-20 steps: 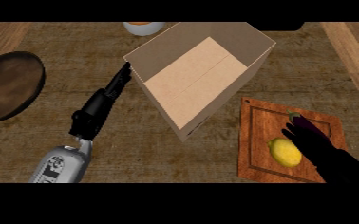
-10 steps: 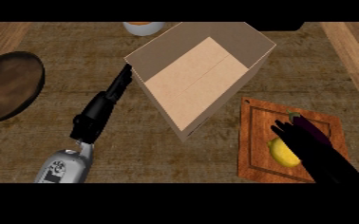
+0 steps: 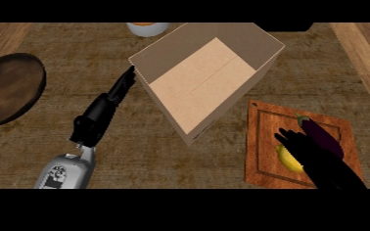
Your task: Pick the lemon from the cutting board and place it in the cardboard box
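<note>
- Covering the lemon (image 3: 288,159) on the cutting board (image 3: 265,127), the right hand (image 3: 311,149) reaches over it with fingers still extended; a closed grasp cannot be confirmed
- Resting beside the cardboard box (image 3: 195,83), the left hand (image 3: 101,115) is straight-fingered
- Lifting and placing remain

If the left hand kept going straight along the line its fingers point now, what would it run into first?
Probably the cardboard box. The left hand lies stretched up and to the right, fingertips almost at the box's near left corner, so it would likely meet that wall first. How high the hand sits against the wall is unclear from this steep view.
</note>
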You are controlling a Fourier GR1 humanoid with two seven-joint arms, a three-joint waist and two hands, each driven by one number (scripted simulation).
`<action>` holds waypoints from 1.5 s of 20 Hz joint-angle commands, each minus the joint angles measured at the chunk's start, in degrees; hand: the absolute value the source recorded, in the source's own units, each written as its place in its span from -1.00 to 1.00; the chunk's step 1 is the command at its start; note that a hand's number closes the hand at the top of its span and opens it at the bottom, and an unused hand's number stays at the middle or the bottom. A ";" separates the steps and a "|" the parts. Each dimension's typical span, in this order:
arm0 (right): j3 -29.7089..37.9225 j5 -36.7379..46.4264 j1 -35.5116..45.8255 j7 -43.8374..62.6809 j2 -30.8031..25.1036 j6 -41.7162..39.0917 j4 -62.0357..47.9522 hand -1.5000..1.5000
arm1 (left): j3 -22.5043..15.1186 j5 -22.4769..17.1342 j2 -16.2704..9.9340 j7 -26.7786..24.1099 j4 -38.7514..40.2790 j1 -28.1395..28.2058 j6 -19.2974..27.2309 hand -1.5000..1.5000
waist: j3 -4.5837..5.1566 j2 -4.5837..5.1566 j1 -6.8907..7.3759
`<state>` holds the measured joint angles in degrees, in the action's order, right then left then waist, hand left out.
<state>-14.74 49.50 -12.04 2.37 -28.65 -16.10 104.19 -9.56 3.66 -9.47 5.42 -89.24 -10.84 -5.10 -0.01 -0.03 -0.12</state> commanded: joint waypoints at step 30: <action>-9.47 17.28 13.59 -20.64 7.62 7.41 -14.25 1.00 | 2.53 4.17 3.82 -1.34 2.27 -0.54 -3.69 0.00 | 0.00 0.15 1.77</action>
<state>-16.80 64.28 -1.92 -13.14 -22.72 -9.06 89.12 -6.55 7.43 -5.49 4.84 -87.37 -11.91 -8.40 0.60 -0.24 0.33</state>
